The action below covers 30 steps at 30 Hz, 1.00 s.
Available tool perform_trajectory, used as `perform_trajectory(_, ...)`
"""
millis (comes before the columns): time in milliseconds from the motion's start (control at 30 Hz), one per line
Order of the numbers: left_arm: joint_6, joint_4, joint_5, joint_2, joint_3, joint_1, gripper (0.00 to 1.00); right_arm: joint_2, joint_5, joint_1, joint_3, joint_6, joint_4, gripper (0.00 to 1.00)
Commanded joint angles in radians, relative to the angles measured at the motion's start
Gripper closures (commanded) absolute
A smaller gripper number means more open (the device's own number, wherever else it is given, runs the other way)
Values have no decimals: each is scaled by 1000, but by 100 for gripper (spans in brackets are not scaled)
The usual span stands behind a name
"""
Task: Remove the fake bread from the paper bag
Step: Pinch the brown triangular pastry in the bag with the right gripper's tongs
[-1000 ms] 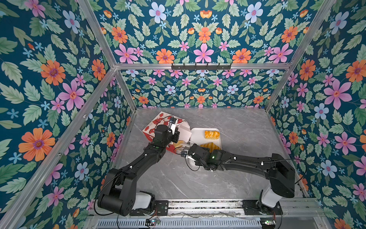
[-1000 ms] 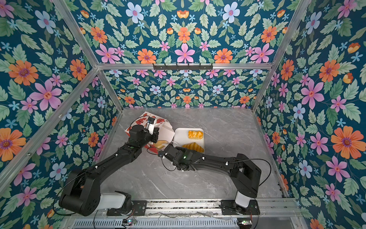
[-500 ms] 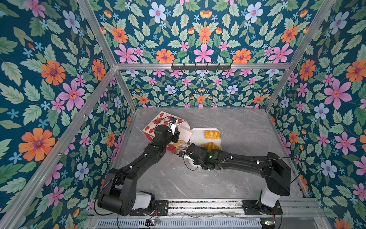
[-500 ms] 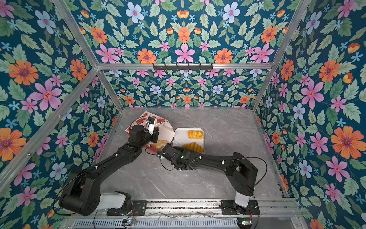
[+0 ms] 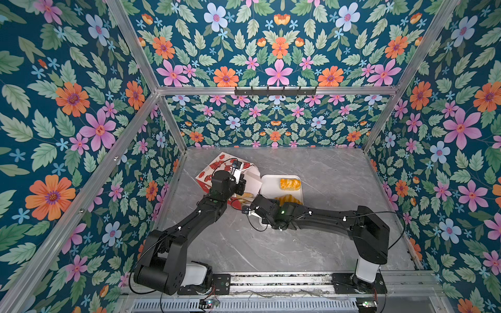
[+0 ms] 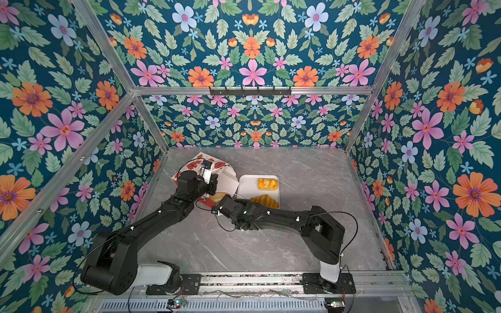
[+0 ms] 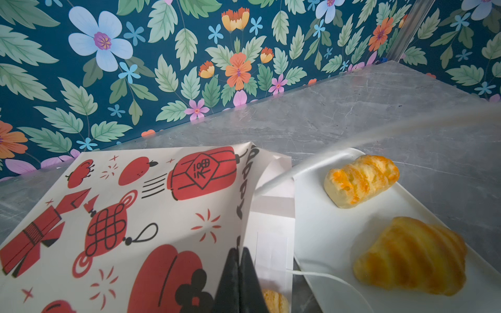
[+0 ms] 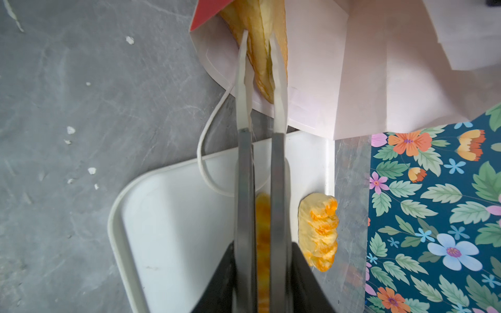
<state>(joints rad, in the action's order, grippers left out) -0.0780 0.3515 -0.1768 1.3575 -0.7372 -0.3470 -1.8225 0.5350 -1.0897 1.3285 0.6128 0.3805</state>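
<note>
light: soft, even, overhead | both top views: sharp, faint shadows on table, walls stretched toward 10 and 2 o'clock | left wrist: dimmer, shade over paper bag, blurred pale streak | right wrist: bright, near foreground soft

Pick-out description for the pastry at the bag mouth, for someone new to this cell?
On the grey marble table, a red-printed paper bag sits left of a white tray. At the bag's open mouth, on its white lining, a pastry pokes out between the fingertips of the right gripper. It is browner and duller than the ridged roll and croissant, which sit on the tray.
</note>
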Motion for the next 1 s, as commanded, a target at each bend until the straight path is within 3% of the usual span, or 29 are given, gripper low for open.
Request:
perform_trajectory(0,5,37,-10,2,2,1,100,18,11,-1,9,-6,13,74)
perform_trajectory(167,4,40,-6,7,1,1,100,58,-17,0,39,-53,131,78)
perform_trajectory(467,2,46,8,18,1,0,100,145,-156,26,107,-261,421,79)
perform_trajectory(667,3,49,8,20,4,2,100,222,-296,89,84,-397,498,79)
perform_trajectory(967,0,50,19,20,7,2,100,382,-626,223,-36,-572,450,78)
